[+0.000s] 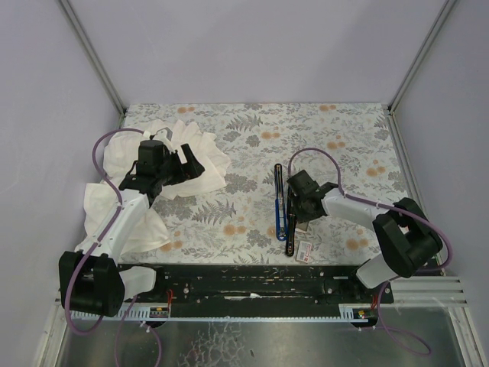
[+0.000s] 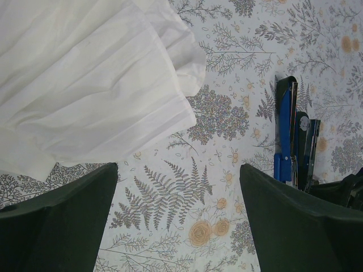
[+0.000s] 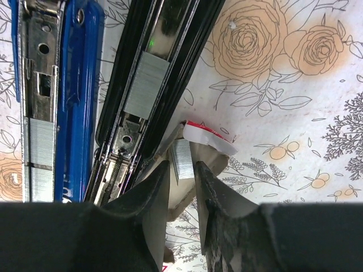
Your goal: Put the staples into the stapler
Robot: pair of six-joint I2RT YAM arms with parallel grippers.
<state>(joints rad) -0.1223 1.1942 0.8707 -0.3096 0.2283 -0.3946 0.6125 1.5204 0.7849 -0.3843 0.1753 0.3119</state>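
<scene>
Alignment matters: right gripper [image 3: 181,168] pinches the staple strip [image 3: 182,156], to lay square in the stapler [image 3: 79,102] by the table's [image 1: 344,130] near edge; left gripper [image 2: 177,170] gapes, empty.

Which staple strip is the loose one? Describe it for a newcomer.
Find the open blue and black staplers mid-table. Just right of the black one's channel, the loose strip sits pinched in the right end effector, beside the red-labelled box. Unlike the other strips, it lies in no channel.
</scene>
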